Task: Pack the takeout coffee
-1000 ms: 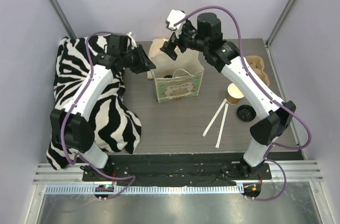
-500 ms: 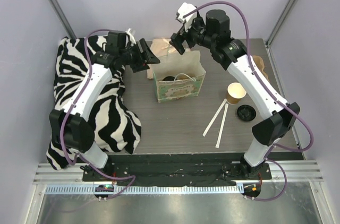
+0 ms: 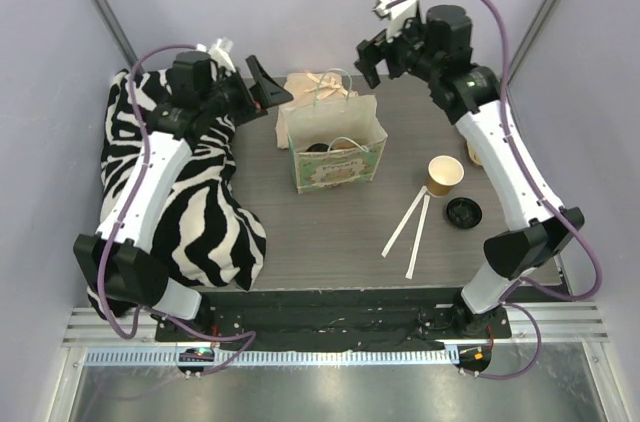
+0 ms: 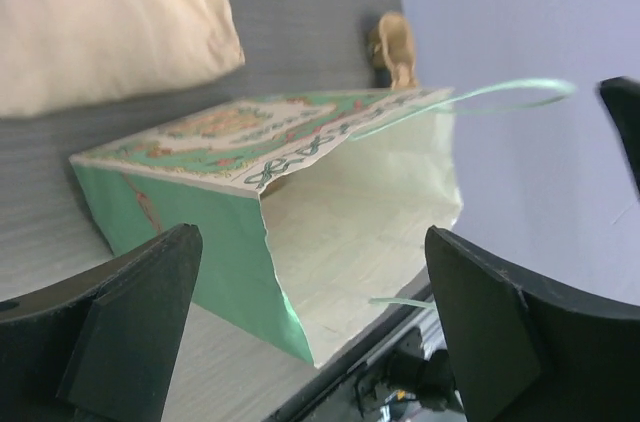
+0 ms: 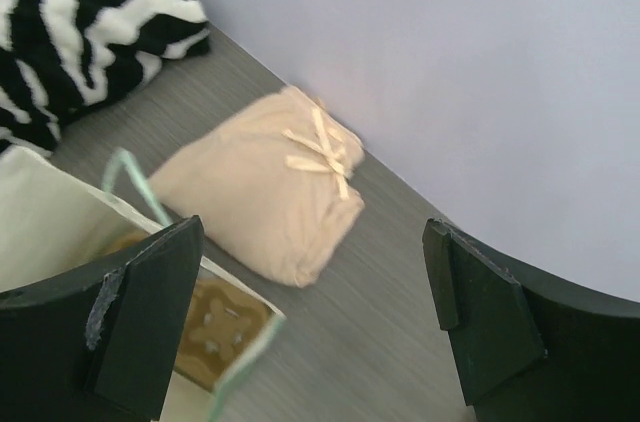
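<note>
— Both sets of fingers are spread as wide as they go, right?

— Yes. The left gripper has its black fingers far apart with nothing between them and nothing touching them. The right gripper is the same: its fingers are parted and bare.

— Where's the takeout coffee?

— From above, its black lid shows down in the mouth of the green printed paper bag. The bag stands upright just beyond the left fingers, a little apart from them. The right fingers hang higher, behind the bag's far side.

— What's under the right fingers?

— A beige cloth pouch with a small bow, lying against the back wall behind the bag.

— And the rest of the table?

— It's dark grey wood grain. A zebra-striped cloth is heaped below and behind the left fingers. Well away from both grippers, by the right arm's base, an open brown cup stands with its pale inside showing, a loose black lid lies just beside it, and two white sticks lie near those.

— The room?

— Plain pale lilac walls close the table in on three sides.
</note>
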Action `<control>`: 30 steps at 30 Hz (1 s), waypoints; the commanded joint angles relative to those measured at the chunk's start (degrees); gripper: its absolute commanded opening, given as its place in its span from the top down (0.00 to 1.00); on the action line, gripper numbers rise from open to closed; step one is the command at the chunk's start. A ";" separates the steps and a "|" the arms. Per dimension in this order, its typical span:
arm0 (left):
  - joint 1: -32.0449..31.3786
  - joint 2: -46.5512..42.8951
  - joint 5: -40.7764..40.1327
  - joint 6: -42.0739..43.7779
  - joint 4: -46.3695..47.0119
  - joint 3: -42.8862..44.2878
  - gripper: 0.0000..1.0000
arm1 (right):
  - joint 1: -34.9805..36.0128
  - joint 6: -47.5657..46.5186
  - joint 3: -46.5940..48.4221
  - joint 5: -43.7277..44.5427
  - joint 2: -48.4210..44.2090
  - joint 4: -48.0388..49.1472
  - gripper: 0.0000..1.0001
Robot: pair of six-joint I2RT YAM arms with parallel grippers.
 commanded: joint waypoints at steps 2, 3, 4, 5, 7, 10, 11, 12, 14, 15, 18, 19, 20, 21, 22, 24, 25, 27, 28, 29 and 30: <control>6.23 -6.39 2.17 1.88 5.28 -0.39 0.00 | -6.93 2.20 -3.31 1.60 -9.91 -13.22 0.00; 6.59 -7.35 2.35 2.58 4.93 -0.66 0.00 | -7.55 1.15 -5.52 0.90 -13.75 -15.93 0.00; 7.03 -7.70 2.44 3.80 4.50 -1.18 0.00 | -7.90 -1.65 -7.98 -0.15 -15.70 -17.26 0.01; 7.73 -8.14 2.70 4.16 4.32 -1.45 0.00 | -7.82 -3.42 -13.05 -0.43 -17.64 -18.58 0.01; 8.35 -9.02 3.57 5.65 3.71 -2.24 0.00 | -7.82 -6.41 -18.18 -1.91 -23.26 -22.80 0.02; 9.41 -9.90 5.33 7.23 2.39 -3.55 0.00 | -7.82 -16.94 -27.32 -7.53 -29.33 -28.87 0.06; 10.28 -9.99 6.03 7.76 2.03 -3.82 0.00 | -7.82 -23.93 -31.60 -9.64 -30.56 -30.53 0.08; 10.90 -10.08 6.82 7.94 1.07 -4.00 0.00 | -7.39 -28.87 -33.82 -10.44 -31.45 -34.47 0.10; 13.26 -9.99 9.11 8.47 -0.68 -3.65 0.00 | -5.98 -38.62 -39.89 -8.18 -33.82 -37.31 0.16; 13.54 -10.08 9.81 8.47 -1.65 -3.47 0.00 | -3.19 -40.50 -41.82 -6.94 -34.52 -38.36 0.17; 17.14 -11.31 10.96 9.87 -3.06 -3.82 0.01 | 6.02 -43.33 -48.42 -0.55 -34.97 -36.11 0.23; 17.49 -11.92 11.14 10.66 -3.50 -3.91 0.00 | 8.85 -43.34 -51.39 1.40 -34.71 -34.69 0.26; 17.93 -12.62 10.96 11.45 -4.03 -3.91 0.00 | 10.97 -43.34 -52.73 2.90 -34.45 -33.11 0.27; 18.19 -12.98 10.88 13.03 -5.51 -3.74 0.00 | 12.82 -43.77 -53.96 5.70 -34.01 -30.31 0.29; 18.37 -13.24 10.87 13.48 -6.05 -3.56 0.00 | 16.31 -43.86 -56.58 6.77 -33.40 -28.72 0.33; 18.81 -13.68 11.66 14.01 -7.54 -3.30 0.01 | 18.97 -44.91 -59.06 9.05 -31.64 -24.95 0.37; 19.07 -13.77 12.27 14.27 -7.98 -3.38 0.00 | 20.64 -46.22 -61.94 11.07 -31.11 -23.45 0.41; 19.16 -14.30 13.42 14.19 -8.17 -3.82 0.00 | 21.88 -49.64 -64.68 14.05 -29.35 -19.06 0.46; 19.25 -14.30 13.68 14.10 -8.34 -4.00 0.00 | 22.32 -50.71 -67.13 14.51 -28.74 -17.38 0.48; 19.25 -14.47 13.77 14.01 -8.34 -4.43 0.00 | 22.50 -51.50 -67.94 14.77 -27.08 -15.36 0.48; 19.34 -14.74 14.21 13.83 -8.34 -4.61 0.00 | 22.68 -52.12 -68.47 14.86 -26.28 -14.47 0.50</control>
